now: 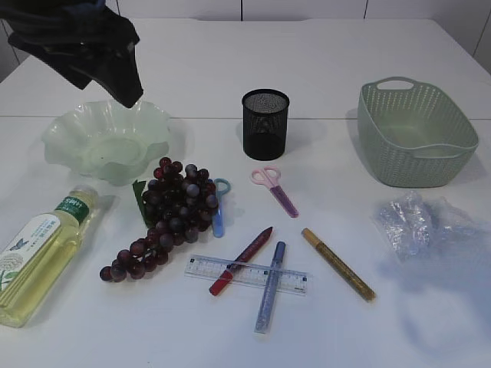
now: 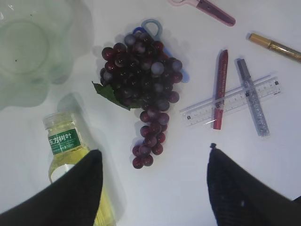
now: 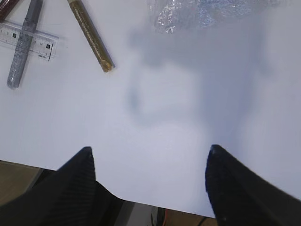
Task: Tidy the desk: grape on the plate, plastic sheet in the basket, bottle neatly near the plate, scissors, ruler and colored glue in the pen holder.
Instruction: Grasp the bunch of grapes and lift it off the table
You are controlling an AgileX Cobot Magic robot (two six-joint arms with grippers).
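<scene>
Here the white counter (image 1: 345, 61) carries the grape (image 1: 173, 211) bunch, ruler (image 1: 245, 274) and basket (image 1: 414, 134). Both the left tool (image 2: 155, 188) and right tool (image 3: 150, 183) hang wide open, holding nothing

A dark purple-red bunch of grapes (image 2: 143, 89) with a green leaf lies just ahead of the left gripper's black fingers (image 2: 70, 197). The clear plastic bottle of pale yellow liquid (image 2: 70, 155), green-labelled, is by its left finger. A translucent pale green wavy plate (image 1: 107, 142) sits ahead-left. Under the transparent ruler with black marks (image 2: 233, 101) rest a red glue pen (image 2: 220, 89) and a silver glitter glue pen (image 2: 253, 96); the gold glitter glue pen (image 3: 90, 35) lies ahead-left of the right gripper's black fingers (image 3: 235, 188). Pink-handled scissors (image 1: 275, 188), blue-handled scissors (image 1: 219, 207), black mesh pen holder (image 1: 265, 123), sage-green woven-pattern basket (image 1: 414, 130), clear crinkled plastic sheet (image 1: 414, 222).
</scene>
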